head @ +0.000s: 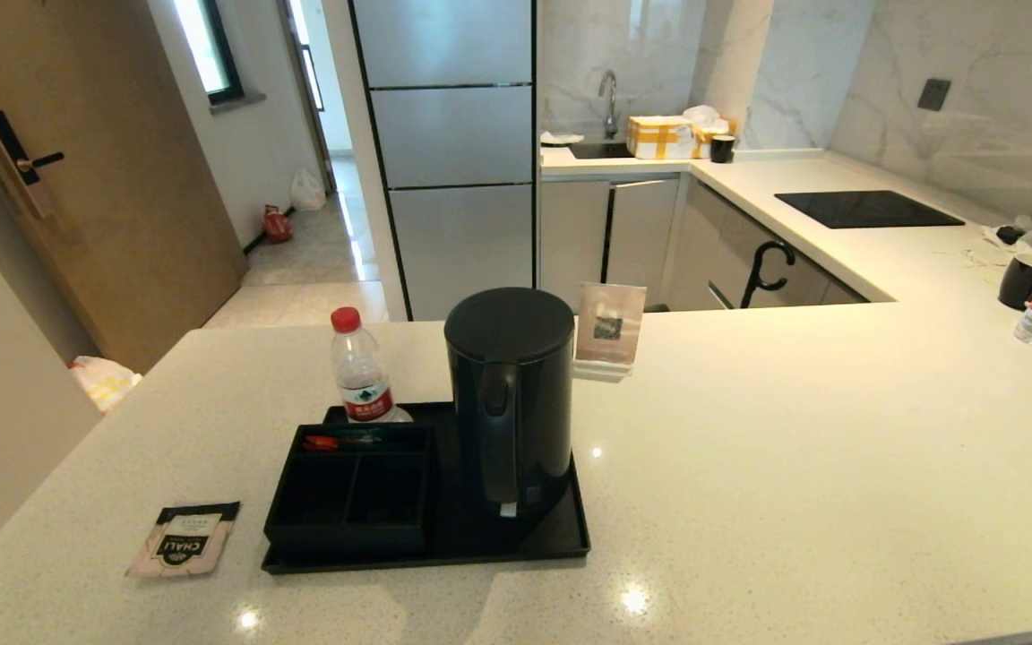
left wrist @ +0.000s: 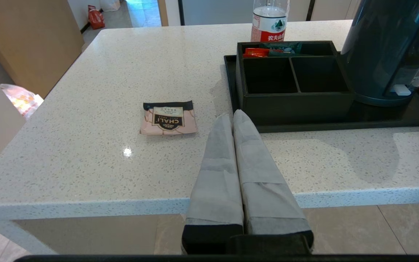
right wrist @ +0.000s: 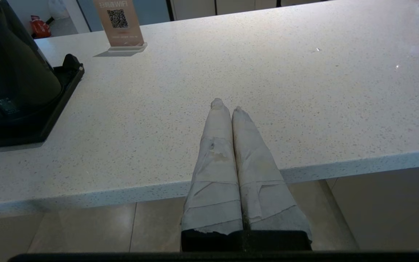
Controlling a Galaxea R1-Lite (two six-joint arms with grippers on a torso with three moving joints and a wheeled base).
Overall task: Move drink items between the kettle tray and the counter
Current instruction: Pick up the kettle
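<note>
Black kettle (head: 511,403) on tray (head: 561,543); sachet (left wrist: 168,118) on counter (head: 794,466).

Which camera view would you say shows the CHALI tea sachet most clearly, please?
The left wrist view: the CHALI tea sachet lies close, label readable. The head view shows it smaller, near the counter's edge. The right wrist view misses it.

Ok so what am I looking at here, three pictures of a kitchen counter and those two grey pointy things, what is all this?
A two-armed robot films itself. One camera looks down from its head; one sits on each wrist. The grey points are the left end effector and right end effector, both shut, holding nothing, at the near edge of the speckled beige stone counter. On it sits a flat black tray with a tall matte black kettle and a divided black box. A black-and-beige CHALI tea sachet lies beside the tray.
</note>
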